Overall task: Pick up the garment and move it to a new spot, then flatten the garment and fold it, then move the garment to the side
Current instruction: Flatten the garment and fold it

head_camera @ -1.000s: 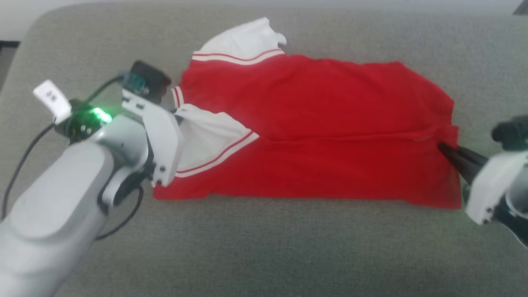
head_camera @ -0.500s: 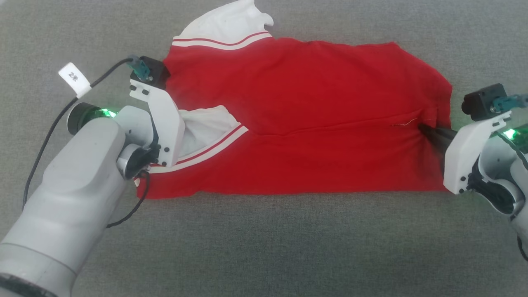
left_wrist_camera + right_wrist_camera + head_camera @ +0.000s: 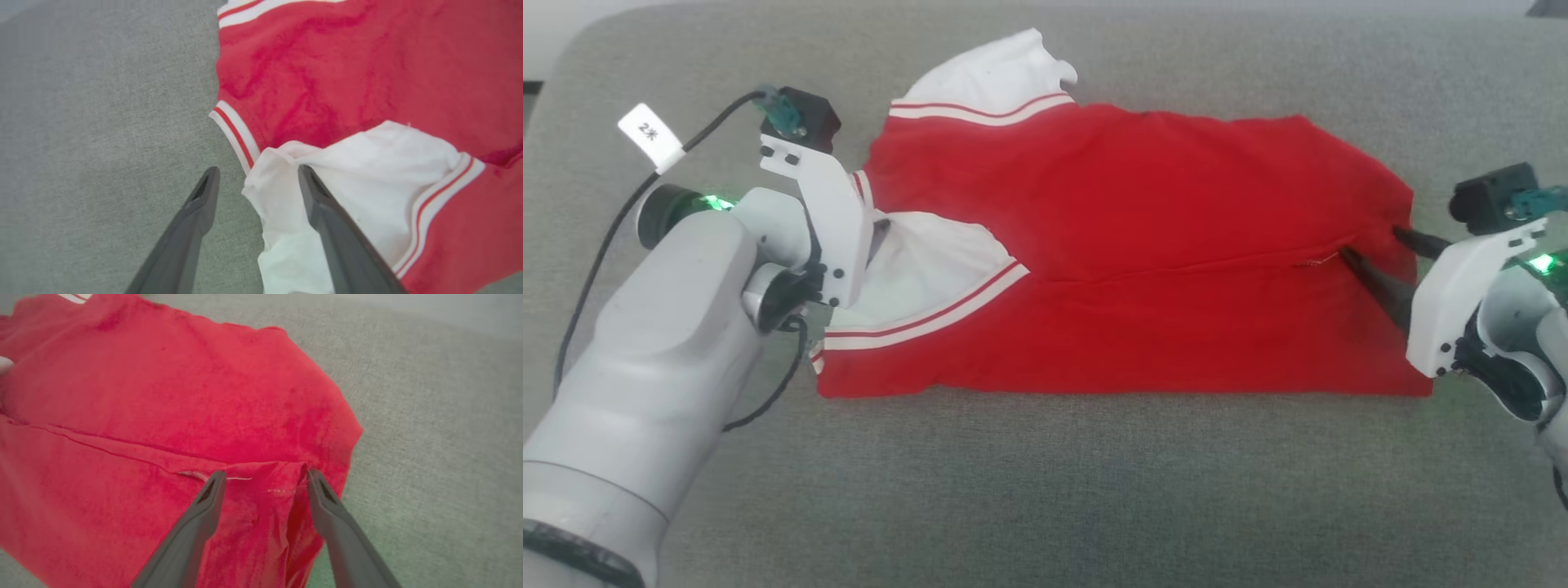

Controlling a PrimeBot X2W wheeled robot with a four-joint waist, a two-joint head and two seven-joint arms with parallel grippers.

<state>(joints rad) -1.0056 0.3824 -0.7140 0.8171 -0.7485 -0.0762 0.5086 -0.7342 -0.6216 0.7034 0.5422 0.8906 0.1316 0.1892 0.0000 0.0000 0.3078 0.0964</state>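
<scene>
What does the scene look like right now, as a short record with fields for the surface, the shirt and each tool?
surface: grey fabric cushion
garment: red, flat, folded over itself; near white sleeve on top at its left end, far white sleeve sticking out
left tool: open, straddling the near sleeve's edge, holding nothing
right tool: open over the red right end, holding nothing

The garment (image 3: 1143,245), red with white sleeves and striped trim, lies folded along its length in the middle of the grey cushion (image 3: 1045,490), one sleeve pointing toward the cushion's far edge.
</scene>
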